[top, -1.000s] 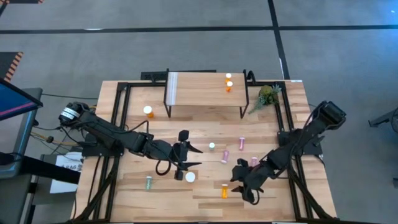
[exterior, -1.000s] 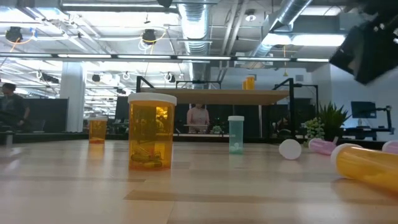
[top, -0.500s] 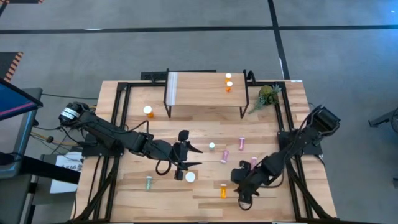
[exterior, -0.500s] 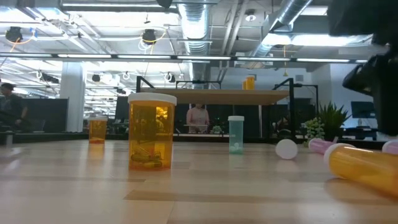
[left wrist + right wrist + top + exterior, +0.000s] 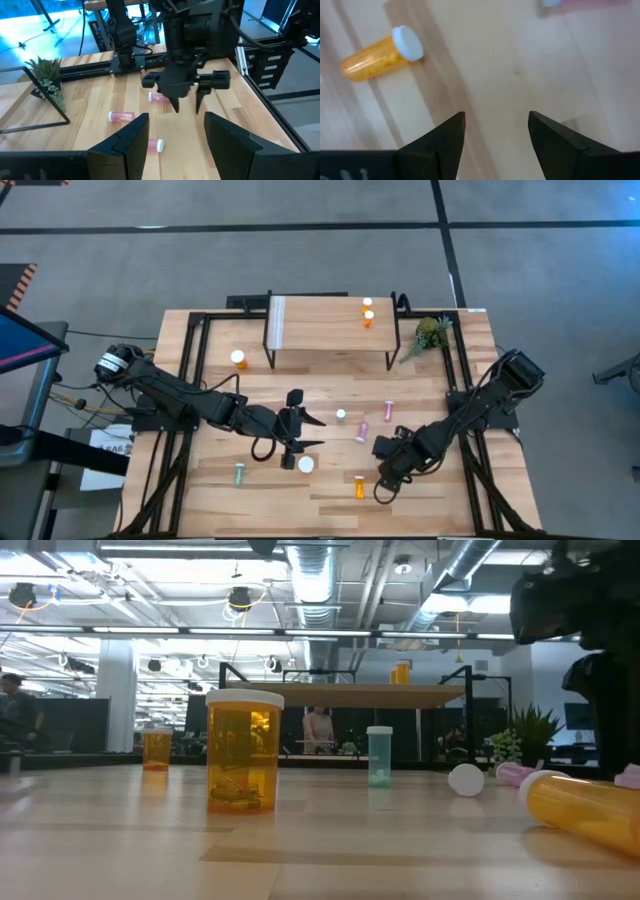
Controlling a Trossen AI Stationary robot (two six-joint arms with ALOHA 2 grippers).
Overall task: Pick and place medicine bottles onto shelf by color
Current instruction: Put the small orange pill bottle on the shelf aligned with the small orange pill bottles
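One orange bottle [image 5: 377, 56] lies beside, untouched by, the right gripper's [image 5: 495, 131] spread fingers [image 5: 443, 137].

Two bottles [image 5: 367, 312] on shelf [image 5: 320, 323]; plant [image 5: 430, 334] beside it.

Right gripper [image 5: 386, 482] low over table's front right, fingers spread, left gripper [image 5: 300, 432] mid-table, fingers spread

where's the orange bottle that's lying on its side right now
In the high view the small orange white-capped pill bottle lies near the workbench's front edge, right of centre, just beside the open right gripper and apart from it.
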